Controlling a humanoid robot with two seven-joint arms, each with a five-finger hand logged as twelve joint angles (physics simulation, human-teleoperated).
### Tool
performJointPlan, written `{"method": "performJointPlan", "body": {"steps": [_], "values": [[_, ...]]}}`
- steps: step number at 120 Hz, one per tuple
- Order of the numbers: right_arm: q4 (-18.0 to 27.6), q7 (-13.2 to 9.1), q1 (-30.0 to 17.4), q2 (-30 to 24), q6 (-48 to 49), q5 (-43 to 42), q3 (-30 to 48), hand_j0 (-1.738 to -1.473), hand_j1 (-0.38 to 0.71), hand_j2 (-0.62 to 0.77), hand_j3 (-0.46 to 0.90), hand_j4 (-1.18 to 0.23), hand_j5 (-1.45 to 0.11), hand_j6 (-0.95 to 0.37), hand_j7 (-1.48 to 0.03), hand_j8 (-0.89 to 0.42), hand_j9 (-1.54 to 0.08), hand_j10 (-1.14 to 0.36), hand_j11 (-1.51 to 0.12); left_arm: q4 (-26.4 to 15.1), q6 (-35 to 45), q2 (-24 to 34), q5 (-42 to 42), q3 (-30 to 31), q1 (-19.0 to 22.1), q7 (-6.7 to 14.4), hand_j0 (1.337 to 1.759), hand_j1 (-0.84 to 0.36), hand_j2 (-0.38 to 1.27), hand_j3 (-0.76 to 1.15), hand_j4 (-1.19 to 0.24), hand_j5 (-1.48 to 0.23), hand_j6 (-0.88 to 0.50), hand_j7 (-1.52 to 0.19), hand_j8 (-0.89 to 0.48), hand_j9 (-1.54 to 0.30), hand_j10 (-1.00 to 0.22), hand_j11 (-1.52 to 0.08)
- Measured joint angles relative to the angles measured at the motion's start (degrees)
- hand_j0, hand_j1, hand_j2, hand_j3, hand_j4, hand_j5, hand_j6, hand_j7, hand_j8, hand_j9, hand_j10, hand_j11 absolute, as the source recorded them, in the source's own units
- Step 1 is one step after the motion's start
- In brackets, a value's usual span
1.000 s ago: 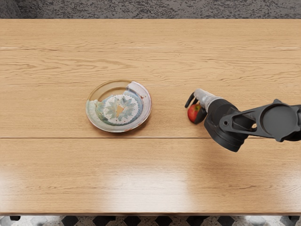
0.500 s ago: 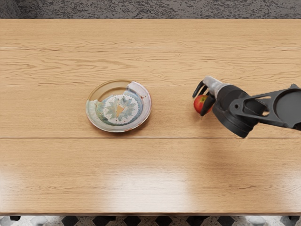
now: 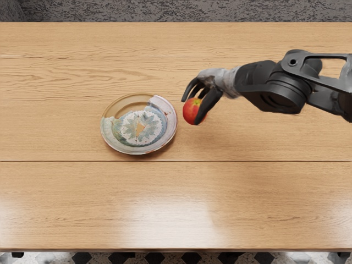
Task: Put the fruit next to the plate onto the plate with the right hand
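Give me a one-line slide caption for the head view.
The robot's right hand holds a round red fruit over the wooden table, just right of the patterned round plate.

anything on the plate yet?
Nothing. The plate shows its whole patterned face, with no part covered. The fruit is gripped in the right hand, just right of the rim.

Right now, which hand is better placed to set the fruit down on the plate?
Right. The right hand grasps the red fruit, which sits just to the picture's right of the plate, so a short move leftward should do. The left arm is not in view.
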Motion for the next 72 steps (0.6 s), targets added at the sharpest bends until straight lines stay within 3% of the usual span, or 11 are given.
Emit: {"method": "performJointPlan", "body": {"steps": [46,72], "values": [[-14.08,-0.02,-1.2,16.88,1.42,0.06,3.11,-1.658,0.37,0.51,0.0,-0.65,-0.99,-0.42,-0.91,-0.33,-0.97,-0.51,-0.96,0.01,-0.01,0.0,0.02,0.0,0.0,0.0,1.658,0.07,0.05,0.0,-0.23,-0.3,-0.23,-0.3,-0.23,-0.3,-0.23,-0.3],[-19.13,2.14,-3.2,22.37,1.51,-1.29,5.13,-1.658,0.36,0.51,0.0,-0.65,-0.98,-0.43,-0.91,-0.34,-0.97,-0.53,-0.96,0.01,-0.01,0.0,0.0,0.0,0.0,0.0,1.658,0.07,0.05,0.0,-0.23,-0.3,-0.23,-0.3,-0.23,-0.3,-0.23,-0.3]]}}
